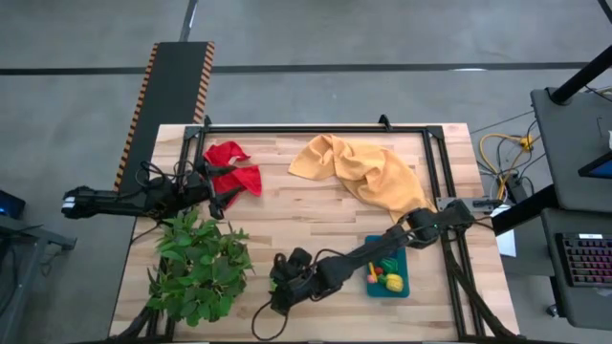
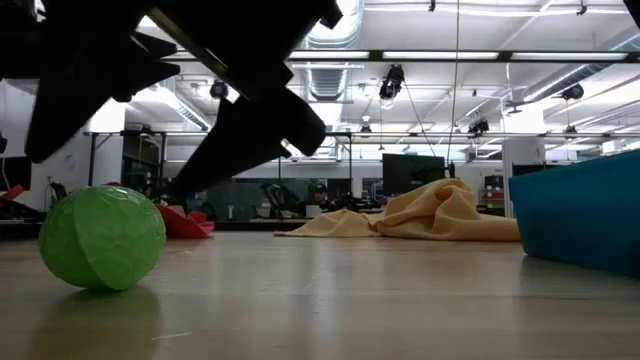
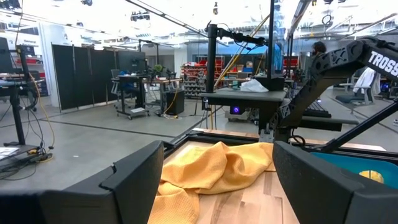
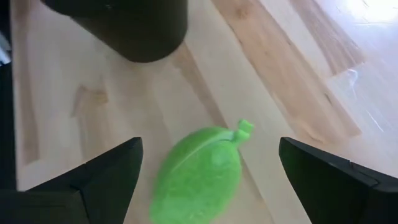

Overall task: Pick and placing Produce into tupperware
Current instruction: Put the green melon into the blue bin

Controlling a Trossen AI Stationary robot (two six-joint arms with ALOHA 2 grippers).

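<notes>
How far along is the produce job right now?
Done: several pieces already lie in the tupperware. In hand: the right gripper is open above the lime green piece on the table, not yet gripping. Left: grasp it and carry it over. The left gripper waits open by the red cloth.

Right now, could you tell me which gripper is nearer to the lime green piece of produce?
The right gripper: it hangs open directly over the lime green piece, fingers on either side. The left gripper waits across the table by the red cloth.
</notes>
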